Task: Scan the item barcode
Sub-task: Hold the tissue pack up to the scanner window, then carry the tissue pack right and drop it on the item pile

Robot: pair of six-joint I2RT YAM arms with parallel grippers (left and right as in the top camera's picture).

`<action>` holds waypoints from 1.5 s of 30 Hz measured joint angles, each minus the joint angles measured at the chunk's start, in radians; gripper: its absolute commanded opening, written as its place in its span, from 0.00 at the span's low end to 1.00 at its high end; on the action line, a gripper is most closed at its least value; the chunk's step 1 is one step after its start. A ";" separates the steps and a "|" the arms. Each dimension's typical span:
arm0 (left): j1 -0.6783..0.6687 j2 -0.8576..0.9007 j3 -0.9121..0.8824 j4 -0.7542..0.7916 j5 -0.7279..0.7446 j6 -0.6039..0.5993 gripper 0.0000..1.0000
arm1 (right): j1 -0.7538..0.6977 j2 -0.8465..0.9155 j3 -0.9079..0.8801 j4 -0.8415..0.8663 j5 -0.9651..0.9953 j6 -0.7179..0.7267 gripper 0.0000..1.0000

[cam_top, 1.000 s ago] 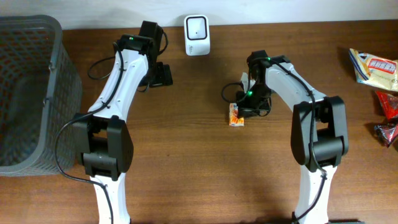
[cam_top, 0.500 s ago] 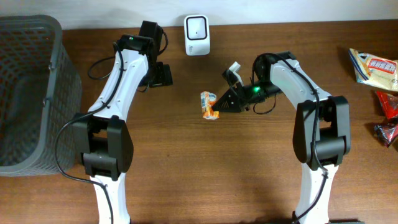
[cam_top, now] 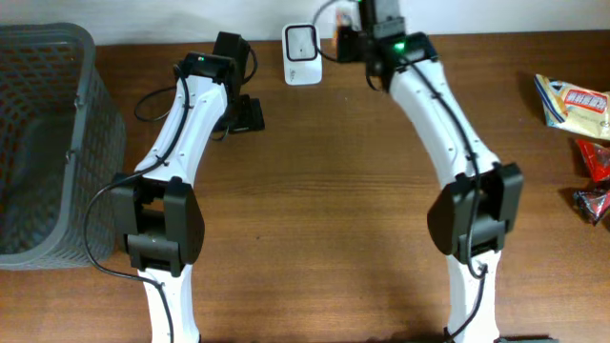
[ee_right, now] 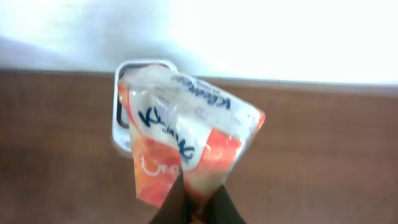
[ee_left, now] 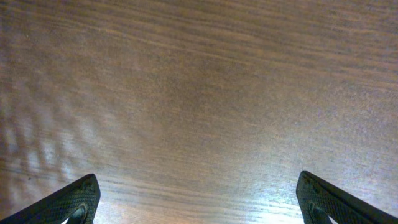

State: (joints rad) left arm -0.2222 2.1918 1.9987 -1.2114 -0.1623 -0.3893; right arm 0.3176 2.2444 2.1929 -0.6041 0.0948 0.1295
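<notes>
The right arm (cam_top: 434, 105) is stretched out to the scanner (cam_top: 301, 42). A packet (ee_right: 186, 140), maybe tissues, is pinched by the right claw (ee_right: 189, 210) just before it. The left claw (ee_left: 199, 202) is spread wide.

Left arm (cam_top: 183, 133) is bent; left gripper (ee_left: 199, 208) faces down, jaws spread wide, empty. Right arm (cam_top: 440, 107) stretches forward; right gripper (ee_right: 193, 210) clamps a packet (ee_right: 180, 140).

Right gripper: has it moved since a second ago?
Yes. The right gripper, jaws shut on the tissue pack, went from mid-table to the far edge, right beside the scanner.
</notes>
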 measured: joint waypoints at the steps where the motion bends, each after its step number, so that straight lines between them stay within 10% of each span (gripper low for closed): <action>1: 0.000 0.000 0.000 -0.001 0.000 0.000 0.99 | 0.033 0.012 0.000 0.070 0.048 -0.103 0.04; 10: 0.000 0.000 0.000 0.000 0.000 0.000 0.99 | 0.046 0.187 0.000 0.407 0.010 -0.435 0.04; 24: 0.000 0.000 0.000 -0.001 0.000 0.000 0.99 | 0.041 0.249 0.000 0.388 -0.076 -0.773 0.04; 32: 0.000 0.000 0.000 -0.001 0.000 0.000 0.99 | -0.090 0.232 0.000 0.439 -0.024 -0.358 0.04; 41: 0.000 0.000 0.000 0.000 0.000 0.000 0.99 | -0.721 0.058 0.009 -0.283 0.332 0.103 0.04; 42: 0.000 0.000 0.000 0.000 0.000 0.000 0.99 | -0.780 0.058 -0.005 -0.295 0.330 0.106 0.29; 43: 0.000 0.000 0.000 0.000 0.000 0.000 0.99 | -0.820 0.058 -0.027 -0.301 0.319 0.107 0.74; 45: 0.000 0.000 0.000 0.000 0.000 0.000 0.99 | -0.864 0.059 -0.049 -0.301 0.265 0.111 0.84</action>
State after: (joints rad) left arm -0.2222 2.1918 1.9987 -1.2118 -0.1623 -0.3893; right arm -0.5465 2.3032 2.1437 -0.9051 0.3599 0.2405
